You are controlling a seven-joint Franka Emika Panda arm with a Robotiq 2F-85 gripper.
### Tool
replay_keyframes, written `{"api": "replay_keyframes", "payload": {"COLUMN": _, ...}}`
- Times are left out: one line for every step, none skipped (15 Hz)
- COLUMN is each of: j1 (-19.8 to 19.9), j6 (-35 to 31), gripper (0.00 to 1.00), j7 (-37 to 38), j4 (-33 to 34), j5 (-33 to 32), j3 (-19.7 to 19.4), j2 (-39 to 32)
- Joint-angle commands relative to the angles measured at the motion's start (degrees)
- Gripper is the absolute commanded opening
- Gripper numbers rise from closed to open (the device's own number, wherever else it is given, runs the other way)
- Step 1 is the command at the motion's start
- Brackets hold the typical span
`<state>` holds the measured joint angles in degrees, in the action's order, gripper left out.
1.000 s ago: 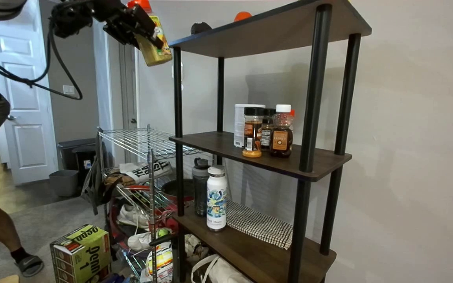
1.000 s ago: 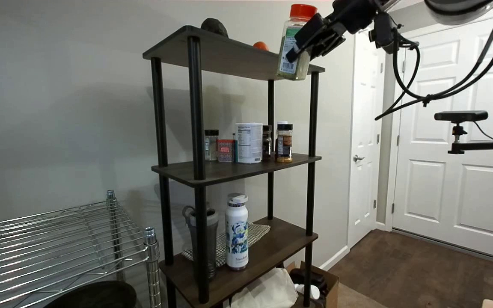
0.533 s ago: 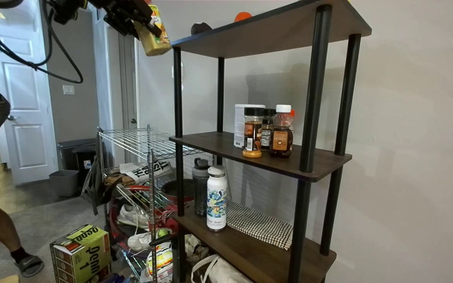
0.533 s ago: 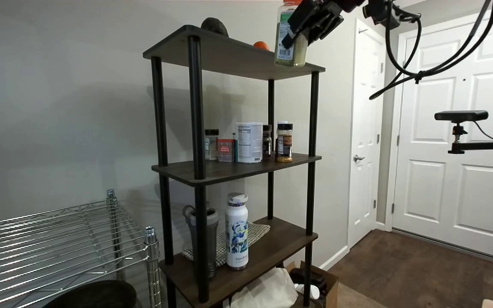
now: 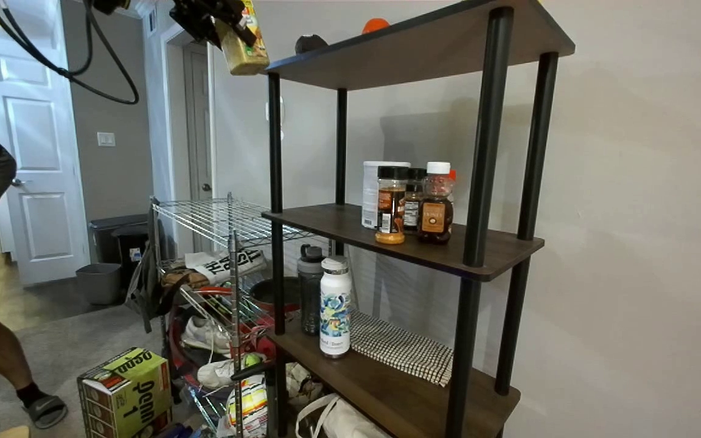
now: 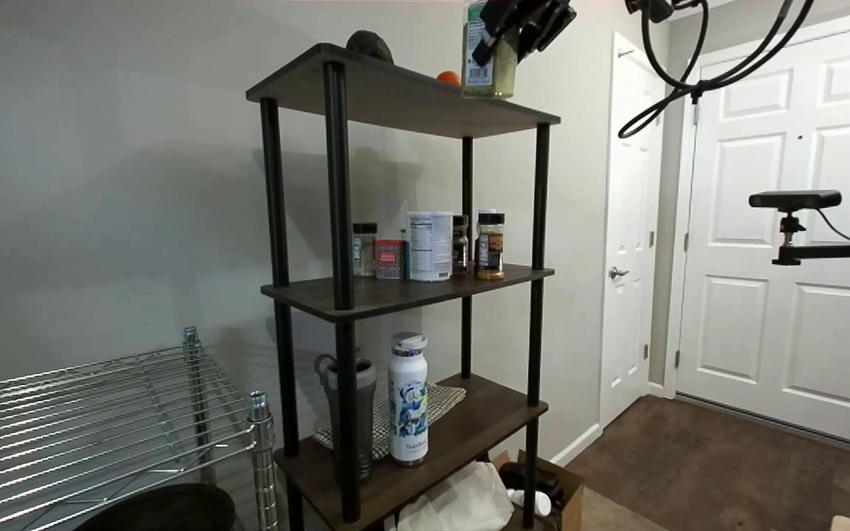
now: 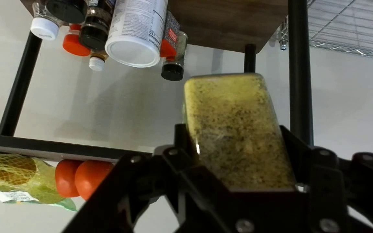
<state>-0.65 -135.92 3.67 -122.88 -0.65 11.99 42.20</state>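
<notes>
Gripper [image 7: 232, 133], black, two-fingered, has jaws clamped across clear, boxy plastic jar of yellow-green seasoning [image 6: 502, 74], near top board [image 6: 403, 103] of dark-brown wooden shelving unit [image 6: 339, 184], presumably because flat walls resist slipping.

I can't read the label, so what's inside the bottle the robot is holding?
Yellowish, dark-speckled contents show through the bottle; its label and the gripper hide whatever lies behind them.

A Penn box [image 5: 124, 392] sits near a cluttered wire rack [image 5: 234, 244].
</notes>
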Motion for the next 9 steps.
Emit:
{"api": "replay_keyframes", "payload": {"j1": -1.60, "j6": 3.82, "gripper": 0.42, "j7": 2.35, "j4": 5.96, "j5": -0.06, "j3": 0.49, "j2": -3.63}}
{"api": "replay_keyframes", "payload": {"j1": -1.81, "j6": 4.37, "gripper": 0.42, "j7": 2.43, "j4": 7.03, "j5": -0.10, "j3": 0.38, "j2": -4.45}}
{"api": "replay_keyframes", "payload": {"j1": -2.07, "j6": 4.79, "gripper": 0.42, "j7": 2.66, "j4": 7.64, "j5": -0.14, "j3": 0.35, "j2": -4.79}}
{"api": "replay_keyframes", "payload": {"j1": -2.23, "j6": 5.24, "gripper": 0.42, "j7": 2.78, "j4": 8.31, "j5": -0.16, "j3": 0.27, "j2": -5.11}}
{"api": "replay_keyframes", "payload": {"j1": -2.33, "j6": 5.25, "gripper": 0.42, "j7": 2.69, "j4": 8.86, "j5": -0.17, "j3": 0.00, "j2": -5.58}}
{"api": "replay_keyframes", "payload": {"j1": -2.41, "j6": 5.33, "gripper": 0.42, "j7": 2.60, "j4": 9.23, "j5": -0.20, "j3": -0.21, "j2": -5.82}}
{"api": "replay_keyframes", "payload": {"j1": -2.40, "j6": 5.30, "gripper": 0.42, "j7": 2.66, "j4": 9.58, "j5": -0.19, "j3": -0.34, "j2": -6.08}}
{"api": "replay_keyframes", "payload": {"j1": -2.43, "j6": 5.15, "gripper": 0.42, "j7": 2.63, "j4": 9.67, "j5": -0.10, "j3": -0.59, "j2": -6.20}}
{"api": "replay_keyframes", "payload": {"j1": -2.53, "j6": 4.95, "gripper": 0.42, "j7": 2.50, "j4": 9.60, "j5": -0.02, "j3": -0.84, "j2": -6.31}}
